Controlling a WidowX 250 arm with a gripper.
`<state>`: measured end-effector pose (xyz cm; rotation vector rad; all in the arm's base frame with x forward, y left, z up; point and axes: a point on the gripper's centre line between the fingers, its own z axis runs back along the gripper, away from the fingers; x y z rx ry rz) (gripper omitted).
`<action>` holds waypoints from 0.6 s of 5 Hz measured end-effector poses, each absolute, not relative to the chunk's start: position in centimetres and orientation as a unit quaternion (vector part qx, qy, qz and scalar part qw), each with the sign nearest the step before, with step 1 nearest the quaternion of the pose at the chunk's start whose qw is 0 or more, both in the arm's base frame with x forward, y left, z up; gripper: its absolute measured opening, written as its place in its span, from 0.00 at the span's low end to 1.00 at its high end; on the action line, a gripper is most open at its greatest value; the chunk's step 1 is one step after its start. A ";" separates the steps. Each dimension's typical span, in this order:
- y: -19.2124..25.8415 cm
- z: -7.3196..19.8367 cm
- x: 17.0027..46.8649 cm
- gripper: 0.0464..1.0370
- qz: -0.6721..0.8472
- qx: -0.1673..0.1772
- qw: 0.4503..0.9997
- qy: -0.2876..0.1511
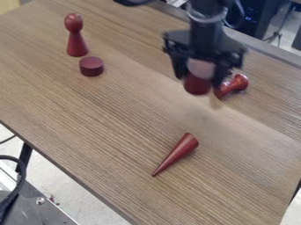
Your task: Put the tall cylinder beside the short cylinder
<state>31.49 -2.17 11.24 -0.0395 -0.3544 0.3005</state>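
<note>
I've got the tall cylinder (197, 88) clasped roughly upright in my gripper (198, 80), presumably so it can land on its base beside the short cylinder (91, 66), at nine o'clock from it.

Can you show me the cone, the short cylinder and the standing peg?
Cone (178, 152): camera view, middle of its side.
Short cylinder (91, 62): camera view, its flat top.
Standing peg (76, 45): camera view, its flared body.
</note>
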 end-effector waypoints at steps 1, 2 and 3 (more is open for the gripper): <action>1.0 10.5 32.2 0.75 0.148 -0.021 0.976 -0.158; 2.6 8.6 33.1 0.75 0.138 -0.023 0.982 -0.126; 4.1 7.3 33.7 0.75 0.136 -0.016 0.982 -0.129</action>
